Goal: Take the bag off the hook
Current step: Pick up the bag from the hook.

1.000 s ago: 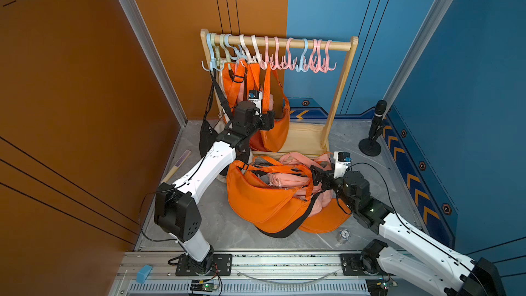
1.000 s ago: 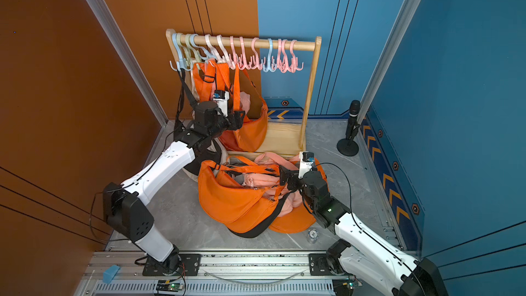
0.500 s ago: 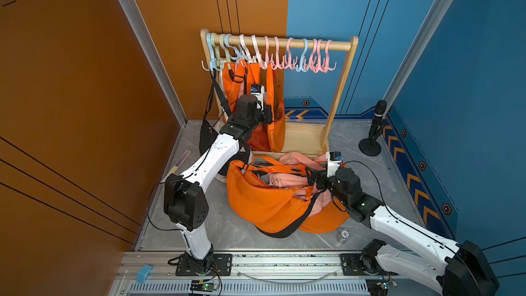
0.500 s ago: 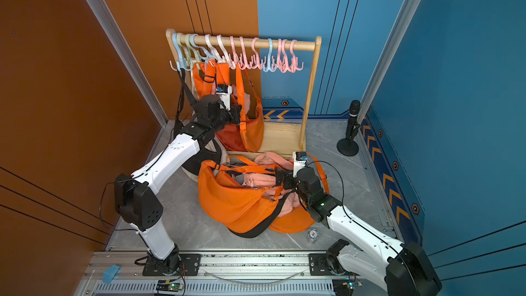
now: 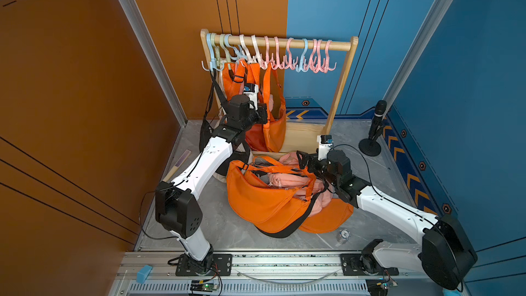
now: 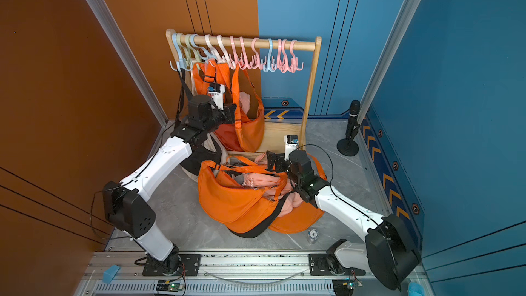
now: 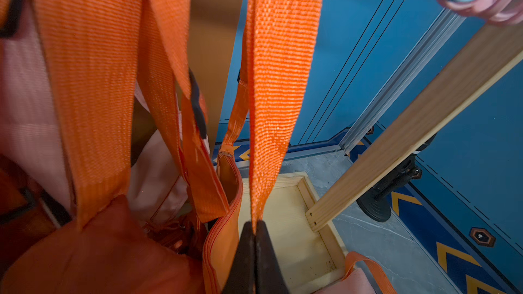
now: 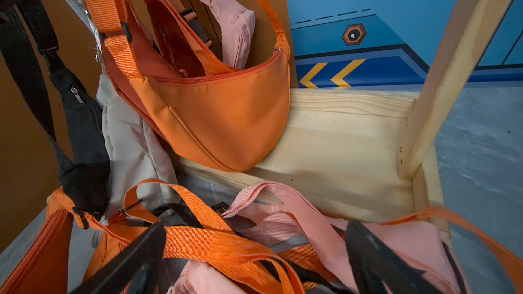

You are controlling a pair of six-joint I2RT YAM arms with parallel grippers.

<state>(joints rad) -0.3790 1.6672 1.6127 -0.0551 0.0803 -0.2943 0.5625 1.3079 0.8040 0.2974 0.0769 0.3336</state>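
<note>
The left gripper (image 7: 255,229) is pinched shut on the orange strap (image 7: 278,80), which runs straight up from its jaws to a hook (image 5: 266,62), with the bag (image 5: 274,135) hanging just beside and below them, while the right gripper (image 8: 254,226), farther off, gapes wide and empty.

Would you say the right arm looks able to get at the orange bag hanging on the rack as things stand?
Probably yes: the right gripper is open and faces the hanging orange bag with nothing between them; the pile of bags lies below it. The left gripper is shut on an orange strap.
</note>
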